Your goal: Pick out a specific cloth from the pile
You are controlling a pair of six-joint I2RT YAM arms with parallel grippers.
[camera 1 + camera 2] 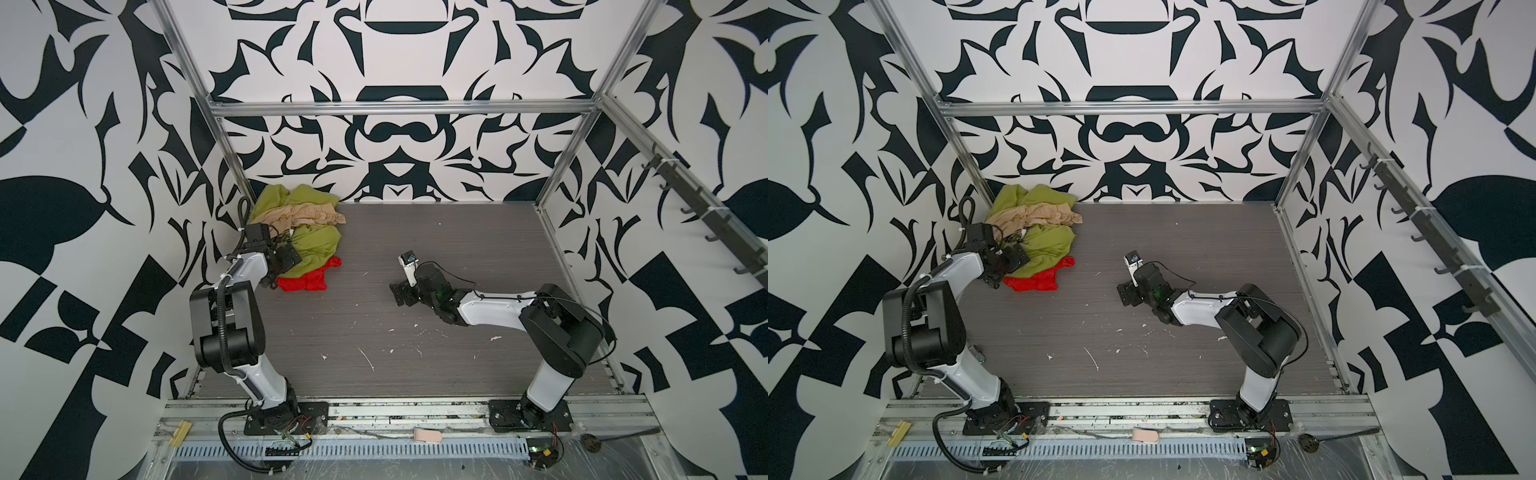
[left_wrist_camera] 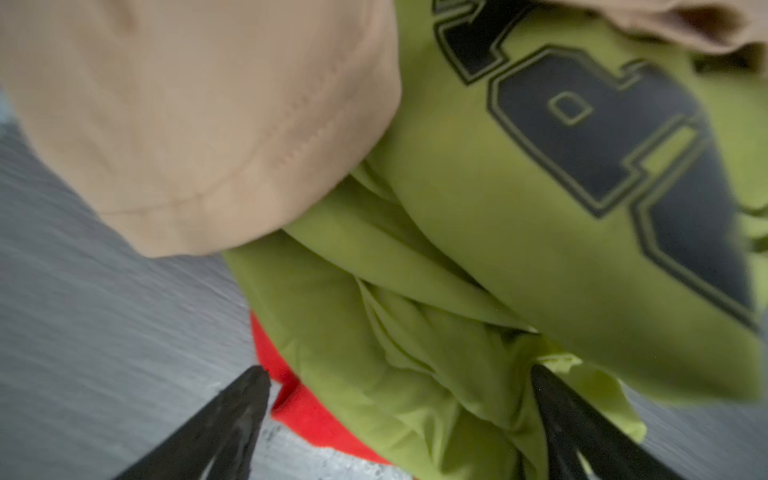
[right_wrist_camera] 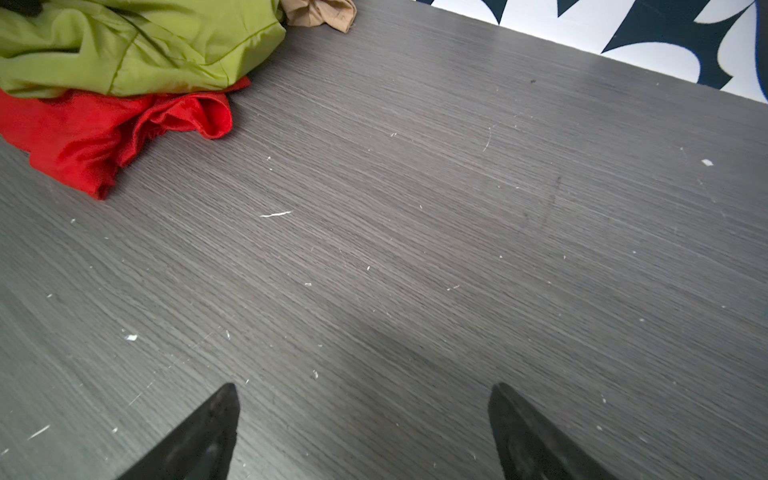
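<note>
Peeking from under the soft, rumpled pile [image 1: 316,245], a shiny red cloth [image 1: 305,282].

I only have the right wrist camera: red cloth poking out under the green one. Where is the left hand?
Observer: The left hand is at the near left edge of the pile, over the green cloth.
Operator: Open or shut?
Observer: Open. In its wrist view green folds fill the gap, and the red cloth shows beside one finger.
Operator: Anything lying on the green?
Observer: A beige cloth drapes across its middle.
</note>
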